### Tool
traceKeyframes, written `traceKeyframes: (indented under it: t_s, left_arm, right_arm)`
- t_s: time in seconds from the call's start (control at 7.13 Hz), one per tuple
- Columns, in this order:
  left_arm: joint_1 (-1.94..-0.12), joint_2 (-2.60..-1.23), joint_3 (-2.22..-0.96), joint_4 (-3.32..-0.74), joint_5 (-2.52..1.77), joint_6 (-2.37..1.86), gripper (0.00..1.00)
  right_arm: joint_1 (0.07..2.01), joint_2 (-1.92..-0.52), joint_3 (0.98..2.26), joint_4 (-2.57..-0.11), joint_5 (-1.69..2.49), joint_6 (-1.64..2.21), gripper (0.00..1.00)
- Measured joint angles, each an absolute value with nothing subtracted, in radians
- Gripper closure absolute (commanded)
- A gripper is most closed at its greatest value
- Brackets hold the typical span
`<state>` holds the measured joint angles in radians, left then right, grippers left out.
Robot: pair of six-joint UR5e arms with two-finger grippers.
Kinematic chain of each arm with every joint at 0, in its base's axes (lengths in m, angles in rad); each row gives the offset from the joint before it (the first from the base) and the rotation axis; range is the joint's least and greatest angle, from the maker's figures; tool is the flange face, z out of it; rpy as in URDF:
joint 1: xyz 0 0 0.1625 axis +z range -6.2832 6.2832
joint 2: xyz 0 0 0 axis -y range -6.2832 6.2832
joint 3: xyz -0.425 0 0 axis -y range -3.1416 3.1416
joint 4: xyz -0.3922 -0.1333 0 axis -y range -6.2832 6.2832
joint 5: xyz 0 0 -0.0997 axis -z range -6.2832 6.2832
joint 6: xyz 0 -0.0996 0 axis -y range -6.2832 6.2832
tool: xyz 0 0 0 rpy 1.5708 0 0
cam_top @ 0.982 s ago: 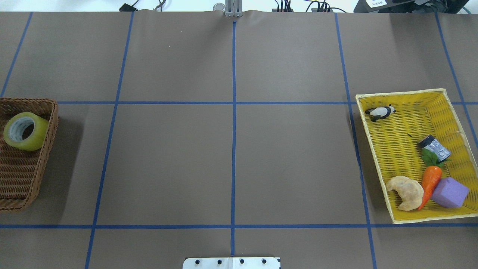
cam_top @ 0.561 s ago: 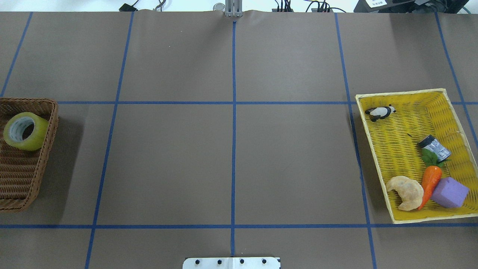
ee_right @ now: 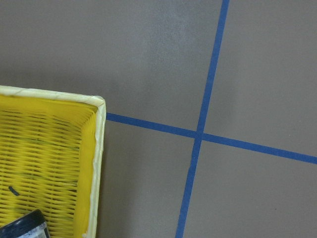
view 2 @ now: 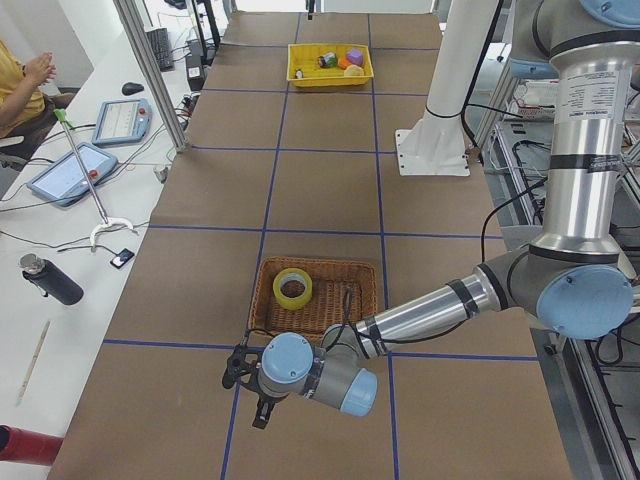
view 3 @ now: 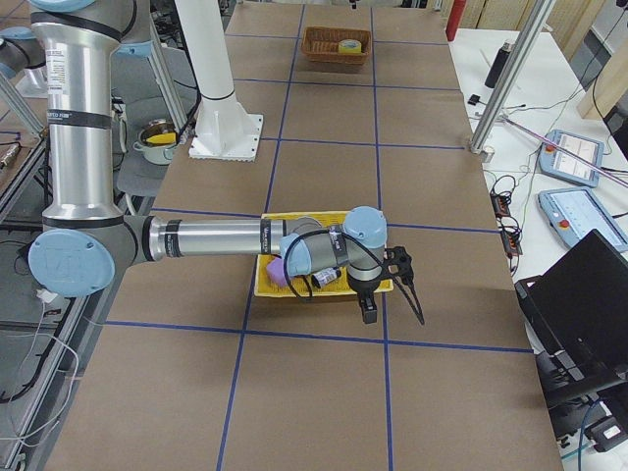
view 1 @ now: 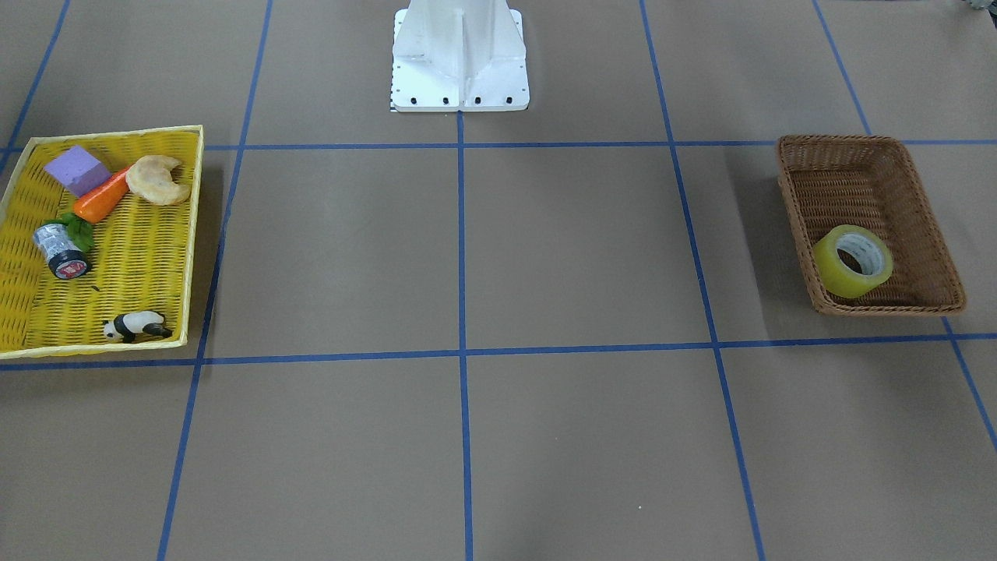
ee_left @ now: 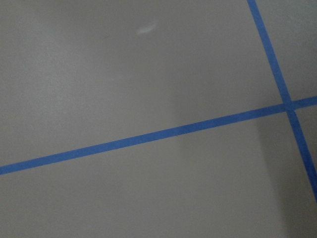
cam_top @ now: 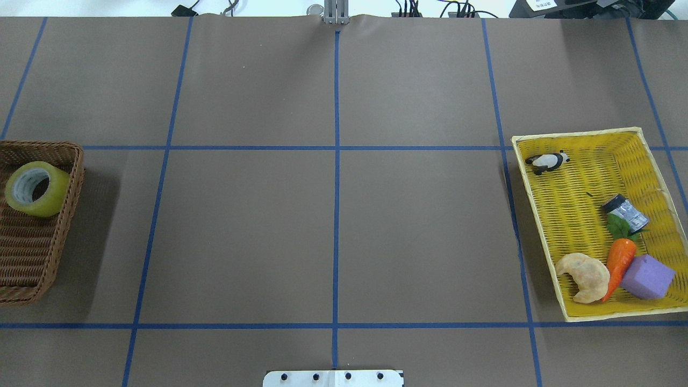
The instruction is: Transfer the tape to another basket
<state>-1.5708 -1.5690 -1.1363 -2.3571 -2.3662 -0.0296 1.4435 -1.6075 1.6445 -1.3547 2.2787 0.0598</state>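
The yellow tape roll (cam_top: 36, 189) lies tilted in the far end of the dark brown wicker basket (cam_top: 27, 252) at the table's left edge; it also shows in the front view (view 1: 853, 262) and the left side view (view 2: 293, 288). My left gripper (view 2: 245, 385) shows only in the left side view, low over the table just beyond the basket's outer side; it is open. My right gripper (view 3: 392, 285) shows only in the right side view, beside the yellow tray (view 3: 265, 285); it is open too.
The yellow woven tray (cam_top: 570, 204) at the right holds a panda figure (cam_top: 547, 162), a small silver-black cylinder (cam_top: 625, 213), a carrot (cam_top: 620, 260), a purple block (cam_top: 647, 277) and a croissant (cam_top: 585, 275). A white stand is at the middle of the table's near edge.
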Motion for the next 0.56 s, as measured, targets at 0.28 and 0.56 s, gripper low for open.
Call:
traceKeyframes:
  t_s: [0.28, 0.56]
  left_arm:
    - [-1.565, -1.546, -1.275, -2.19, -2.39, -0.023, 0.01]
    - [-1.565, -1.53, -1.374, -2.036, -2.386, 0.05, 0.01]
  right_arm:
    - [1.443, -1.608, 1.644, -1.355, 2.279, 0.06, 0.0]
    - [1.444, -1.609, 1.644, -1.355, 2.279, 0.06, 0.0]
